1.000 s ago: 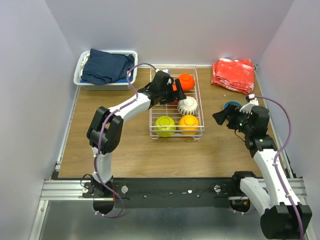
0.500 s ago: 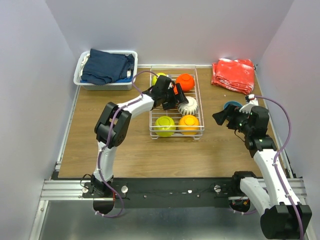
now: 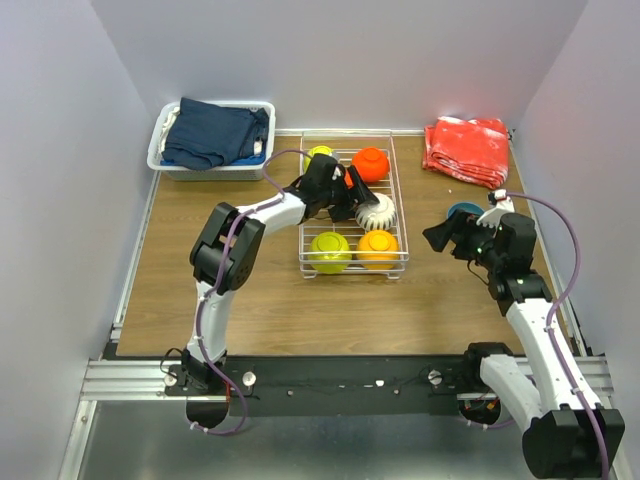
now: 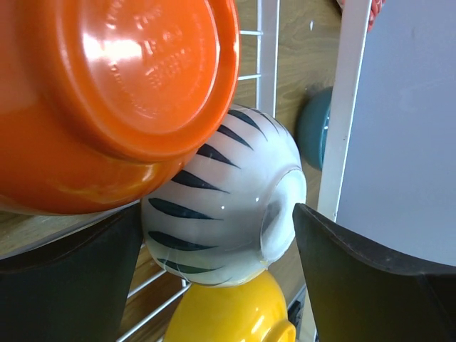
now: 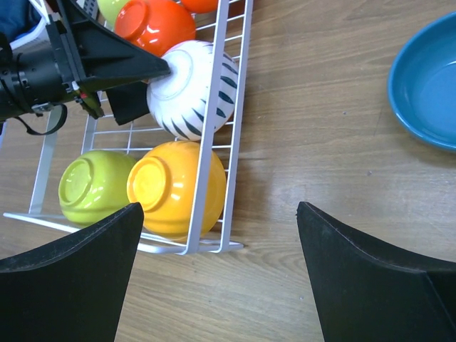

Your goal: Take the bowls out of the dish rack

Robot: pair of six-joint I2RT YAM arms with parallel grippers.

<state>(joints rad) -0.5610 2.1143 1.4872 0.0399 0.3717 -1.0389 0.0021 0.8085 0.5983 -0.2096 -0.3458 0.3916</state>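
**Striped bowl bracketed in the rack**

Left tool (image 4: 217,214) is spread wide, one finger on each side of the glossy white, dark-striped bowl (image 5: 194,89), which is upside down. Contact is unclear. The red-orange bowl (image 4: 121,85) is cut off by the left-wrist frame and mostly hidden from above. The white wire dish rack (image 3: 400,200) sits on the wooden desk (image 3: 250,300), toward the far edge. The blue bowl (image 5: 427,92), partly cropped, rests outside the rack near the right edge. Right tool (image 3: 438,236) is spread wide, holding nothing.

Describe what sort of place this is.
Probably a robot lab cell, not a kitchen: plain walls box in a wooden table, two arms bolted to a metal rail, a staged dish rack.
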